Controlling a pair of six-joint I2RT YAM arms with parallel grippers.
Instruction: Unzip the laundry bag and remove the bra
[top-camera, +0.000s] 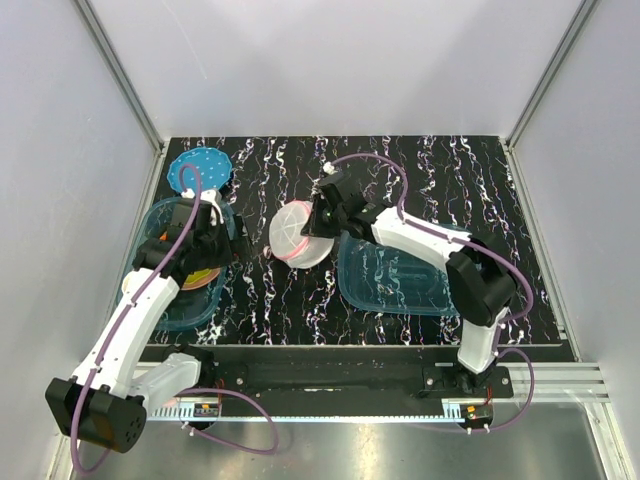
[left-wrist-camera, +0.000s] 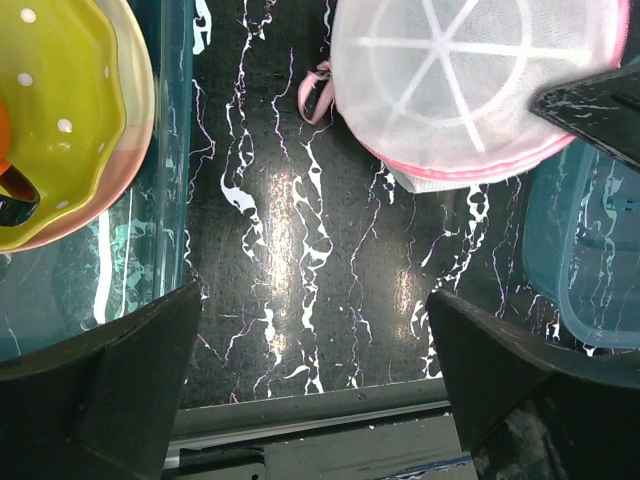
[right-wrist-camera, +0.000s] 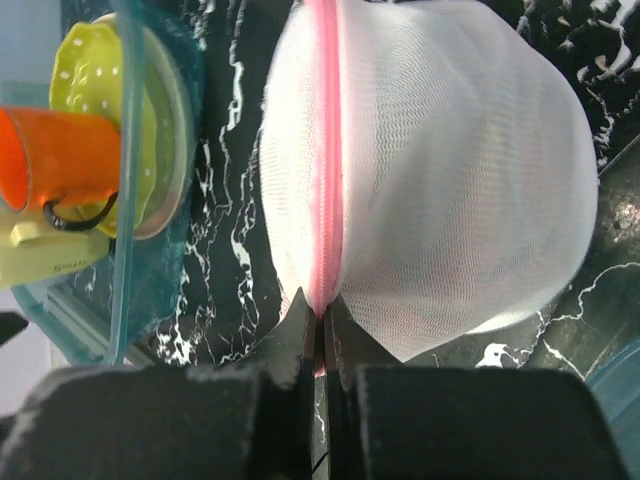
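The laundry bag (top-camera: 296, 236), a round white mesh case with a pink zipper band (right-wrist-camera: 325, 160), lies on the black marbled table (top-camera: 300, 300) and is zipped shut. My right gripper (right-wrist-camera: 322, 315) is shut on the near edge of that pink band, with the bag's domes (right-wrist-camera: 440, 170) bulging on both sides of it. In the top view the right gripper (top-camera: 318, 222) sits at the bag's right side. My left gripper (left-wrist-camera: 315, 370) stands open over bare table, short of the bag (left-wrist-camera: 450, 90), with nothing between its fingers. The bra is hidden.
On the left a teal tub (top-camera: 170, 290) holds a yellow dotted dish (left-wrist-camera: 70, 110) and an orange cup (right-wrist-camera: 55, 155). A blue dotted disc (top-camera: 200, 168) lies at the back left. Another clear teal tub (top-camera: 395, 280) sits right of the bag. A pink loop (left-wrist-camera: 318, 90) sticks out of the bag's left side.
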